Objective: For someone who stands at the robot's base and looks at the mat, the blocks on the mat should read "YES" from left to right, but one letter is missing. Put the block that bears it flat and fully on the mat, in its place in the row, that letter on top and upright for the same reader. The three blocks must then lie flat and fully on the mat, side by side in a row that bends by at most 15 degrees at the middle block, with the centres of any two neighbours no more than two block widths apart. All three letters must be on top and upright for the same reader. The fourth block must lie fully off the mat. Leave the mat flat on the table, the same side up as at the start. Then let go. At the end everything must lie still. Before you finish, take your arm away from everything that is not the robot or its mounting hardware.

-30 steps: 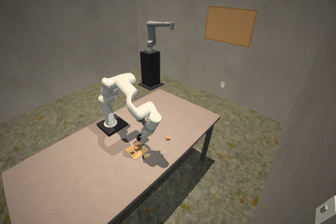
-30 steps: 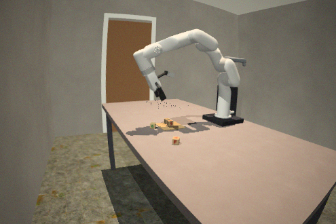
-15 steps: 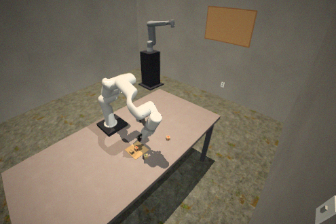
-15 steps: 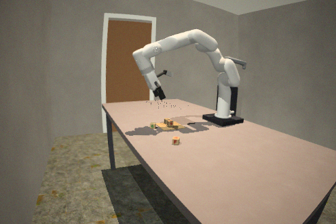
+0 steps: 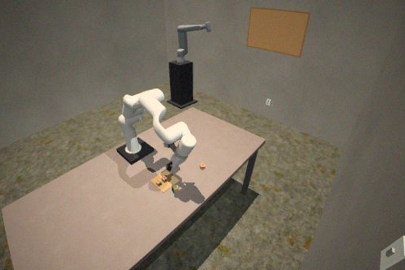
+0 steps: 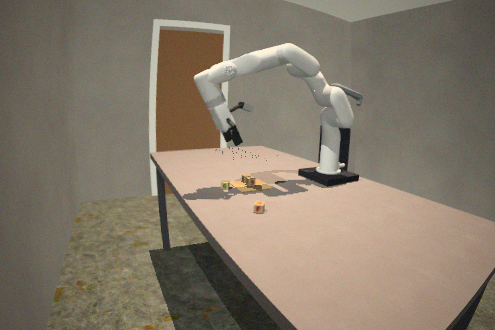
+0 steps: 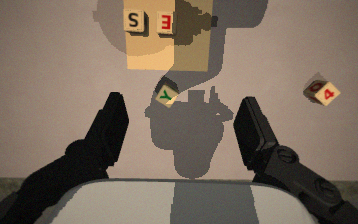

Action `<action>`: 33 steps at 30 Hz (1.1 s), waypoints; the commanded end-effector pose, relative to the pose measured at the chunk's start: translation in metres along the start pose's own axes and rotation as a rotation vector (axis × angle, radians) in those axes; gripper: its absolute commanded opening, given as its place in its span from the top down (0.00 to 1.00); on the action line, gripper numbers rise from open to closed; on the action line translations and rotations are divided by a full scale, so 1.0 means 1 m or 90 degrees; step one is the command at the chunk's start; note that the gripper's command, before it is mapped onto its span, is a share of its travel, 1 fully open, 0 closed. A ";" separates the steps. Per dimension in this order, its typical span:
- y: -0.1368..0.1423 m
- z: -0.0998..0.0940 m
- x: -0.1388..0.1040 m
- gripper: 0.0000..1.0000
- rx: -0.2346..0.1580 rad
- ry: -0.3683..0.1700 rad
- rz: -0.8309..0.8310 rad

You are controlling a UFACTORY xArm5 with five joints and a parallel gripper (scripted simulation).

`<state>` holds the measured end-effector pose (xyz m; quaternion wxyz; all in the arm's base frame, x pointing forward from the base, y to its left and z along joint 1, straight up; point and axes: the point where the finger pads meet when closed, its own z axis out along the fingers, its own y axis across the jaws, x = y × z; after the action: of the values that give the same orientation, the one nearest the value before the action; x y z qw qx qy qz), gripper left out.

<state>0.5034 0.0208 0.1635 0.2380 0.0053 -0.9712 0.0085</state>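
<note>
A tan mat (image 7: 168,42) lies on the table and carries two blocks side by side: one with a black S (image 7: 134,21) and one with a red E (image 7: 166,22). A block with a green Y (image 7: 166,95) lies on the table just off the mat's near edge, turned at an angle. A fourth block with a red 4 (image 7: 321,91) lies far to the right, off the mat. My gripper (image 7: 182,108) is open and empty, high above the table, with the Y block between its fingers in the wrist view. The mat (image 6: 250,186) and gripper (image 6: 232,135) also show in the exterior view.
The robot base (image 6: 328,175) stands behind the mat. The mat's edge (image 6: 193,210) runs close to the Y block (image 6: 225,185). The 4 block (image 6: 259,206) sits alone toward the table's middle. A second arm on a black pedestal (image 5: 182,82) stands off the table.
</note>
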 end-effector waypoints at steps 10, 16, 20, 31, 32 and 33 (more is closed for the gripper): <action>0.000 -0.013 -0.006 0.00 0.000 -0.011 -0.048; -0.001 -0.018 -0.009 0.00 0.000 -0.014 -0.069; -0.001 -0.018 -0.009 0.00 0.000 -0.014 -0.069; -0.001 -0.027 -0.013 0.00 0.001 -0.021 -0.115; -0.001 -0.027 -0.013 0.00 0.001 -0.021 -0.115; -0.001 -0.027 -0.013 0.00 0.001 -0.021 -0.115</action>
<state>0.5260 0.0205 0.1794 0.2232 0.0872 -0.9708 -0.0113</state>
